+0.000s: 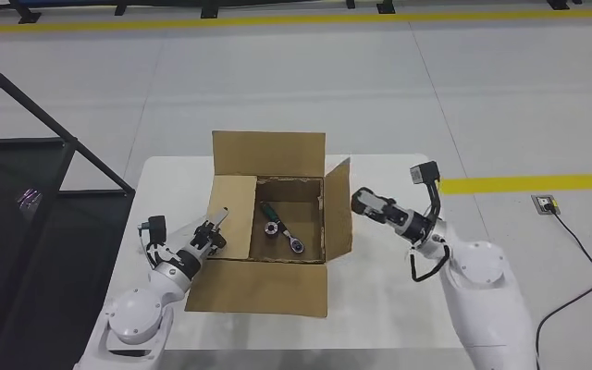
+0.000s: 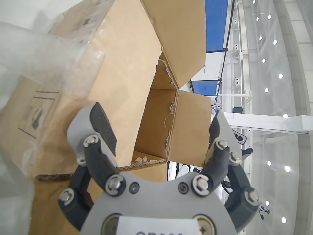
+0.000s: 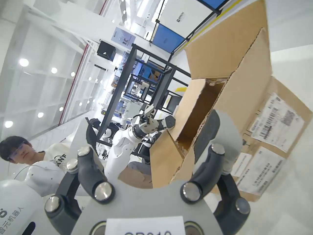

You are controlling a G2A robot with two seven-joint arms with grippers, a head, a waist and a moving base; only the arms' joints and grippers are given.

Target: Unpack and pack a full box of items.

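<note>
An open cardboard box (image 1: 268,285) stands mid-table with its back and front flaps spread and its left flap folded in over part of the opening. Inside lie a green-handled ratchet wrench (image 1: 283,227) and a small round socket (image 1: 269,228). My left gripper (image 1: 215,231) sits at the box's left flap; in the left wrist view it (image 2: 159,133) is open, with the flap's edge of the box (image 2: 137,57) between its fingers. My right gripper (image 1: 361,201) is at the upright right flap; in the right wrist view it (image 3: 151,135) is open, with the flap of the box (image 3: 227,50) just ahead and the box's labelled outer wall beside it.
The white table (image 1: 388,305) has bare room to the right of the box and in front of it. A black metal rack (image 1: 37,213) stands off the table's left side. Bubble wrap (image 2: 36,50) lies against the box's outer wall in the left wrist view.
</note>
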